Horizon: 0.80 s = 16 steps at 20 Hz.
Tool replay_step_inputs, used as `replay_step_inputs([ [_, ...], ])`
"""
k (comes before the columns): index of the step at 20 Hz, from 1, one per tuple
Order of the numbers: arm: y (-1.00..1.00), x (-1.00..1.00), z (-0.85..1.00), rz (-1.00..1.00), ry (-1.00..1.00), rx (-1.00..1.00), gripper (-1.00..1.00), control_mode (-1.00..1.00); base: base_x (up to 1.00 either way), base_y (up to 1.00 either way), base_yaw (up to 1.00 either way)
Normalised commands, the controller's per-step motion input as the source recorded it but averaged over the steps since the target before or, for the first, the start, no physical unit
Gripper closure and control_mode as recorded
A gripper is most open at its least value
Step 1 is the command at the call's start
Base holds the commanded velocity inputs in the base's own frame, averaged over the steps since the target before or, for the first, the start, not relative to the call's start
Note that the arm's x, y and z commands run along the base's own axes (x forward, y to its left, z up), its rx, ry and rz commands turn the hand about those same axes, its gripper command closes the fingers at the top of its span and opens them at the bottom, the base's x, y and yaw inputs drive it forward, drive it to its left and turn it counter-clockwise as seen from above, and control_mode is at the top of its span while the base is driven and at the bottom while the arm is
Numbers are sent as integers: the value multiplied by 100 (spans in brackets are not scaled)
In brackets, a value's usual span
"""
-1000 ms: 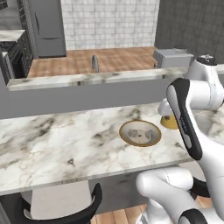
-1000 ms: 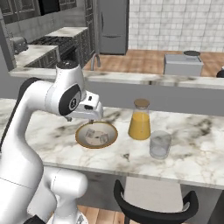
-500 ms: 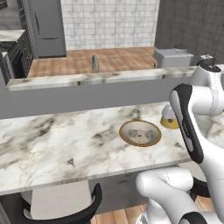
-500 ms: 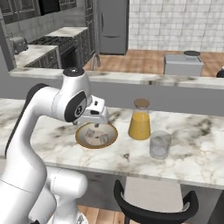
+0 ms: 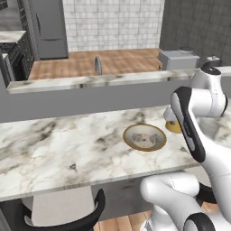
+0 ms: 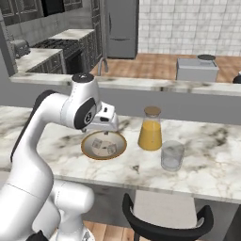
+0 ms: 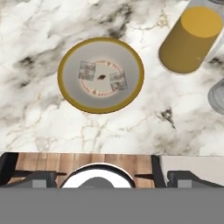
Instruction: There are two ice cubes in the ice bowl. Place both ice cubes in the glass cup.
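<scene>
On the marble counter (image 6: pixel 207 141) the ice bowl (image 7: pixel 66 89) holds both ice cubes (image 7: pixel 87 70), lying apart near its middle; the glass cup (image 6: pixel 172 156) stands beside the juice carafe (image 6: pixel 150 128). The tiny cubes could slip or be pushed aside on a misaligned descent. The gripper (image 6: pixel 104 123) hovers above the bowl, jaws fully spread, holding and touching nothing.

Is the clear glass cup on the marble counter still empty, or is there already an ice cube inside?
Empty: both pale ice cubes lie in the tan-rimmed round bowl; the clear glass cup shows none.
</scene>
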Motion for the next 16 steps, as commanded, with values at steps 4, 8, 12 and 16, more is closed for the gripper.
replay_step_inputs([
  [4,0,32,-3,0,0,0,-100,-100,0,0,0],
  [8,0,35,-16,0,0,0,-100,-100,0,0,0],
  [12,0,37,-36,0,2,0,-100,-100,0,0,0],
  [16,0,40,-47,0,4,-1,-100,-100,0,0,0],
])
